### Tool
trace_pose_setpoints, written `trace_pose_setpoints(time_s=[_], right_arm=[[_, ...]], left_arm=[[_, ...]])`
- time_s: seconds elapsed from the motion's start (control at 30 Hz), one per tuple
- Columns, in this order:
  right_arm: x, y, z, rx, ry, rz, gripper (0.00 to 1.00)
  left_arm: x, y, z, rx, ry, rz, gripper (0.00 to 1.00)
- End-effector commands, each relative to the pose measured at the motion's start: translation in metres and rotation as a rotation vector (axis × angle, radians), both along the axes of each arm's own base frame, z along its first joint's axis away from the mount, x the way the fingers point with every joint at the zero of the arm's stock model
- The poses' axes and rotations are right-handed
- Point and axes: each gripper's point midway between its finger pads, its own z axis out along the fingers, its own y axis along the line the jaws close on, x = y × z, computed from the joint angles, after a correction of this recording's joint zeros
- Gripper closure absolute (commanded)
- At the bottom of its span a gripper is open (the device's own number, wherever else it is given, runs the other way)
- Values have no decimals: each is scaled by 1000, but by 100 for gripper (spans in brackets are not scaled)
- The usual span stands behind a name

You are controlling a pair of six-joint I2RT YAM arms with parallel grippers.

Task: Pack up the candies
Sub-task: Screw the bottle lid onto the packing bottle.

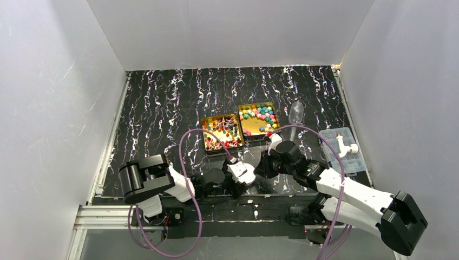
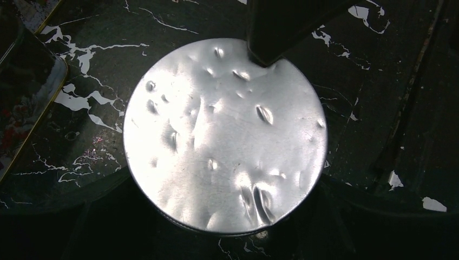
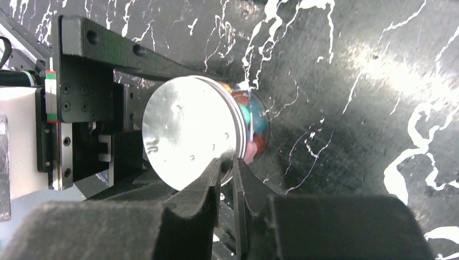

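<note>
Top view: 2 tins (image 1: 250, 128) set well behind the grippers hold most candies (image 1: 262, 115). The left gripper (image 1: 241, 174) and right gripper (image 1: 269, 162) meet near the table (image 1: 162, 108) front, likely so that one steadies while the other works

Left wrist: a dented silver lid (image 2: 224, 135) fills the view, with the left jaws flanking it, seemingly clamped beneath

Right wrist: the right gripper, nearly closed, pinches the lid's rim. The jar (image 3: 255, 122) under it, held in the left gripper, shows more candies
</note>
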Motion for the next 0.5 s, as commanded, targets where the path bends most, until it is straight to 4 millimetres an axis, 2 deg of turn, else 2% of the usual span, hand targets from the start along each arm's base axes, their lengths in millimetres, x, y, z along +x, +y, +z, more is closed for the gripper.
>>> trace_pose_setpoints(time_s=[0.0, 0.3, 0.47], right_arm=[[-63, -4, -15, -10, 241, 120, 80], [-70, 2, 12, 42, 228, 140, 80], [-64, -1, 29, 27, 178, 130, 78]], left_arm=[[29, 37, -30, 169, -6, 184, 54], [28, 38, -28, 172, -15, 173, 55], [26, 36, -26, 165, -15, 160, 54]])
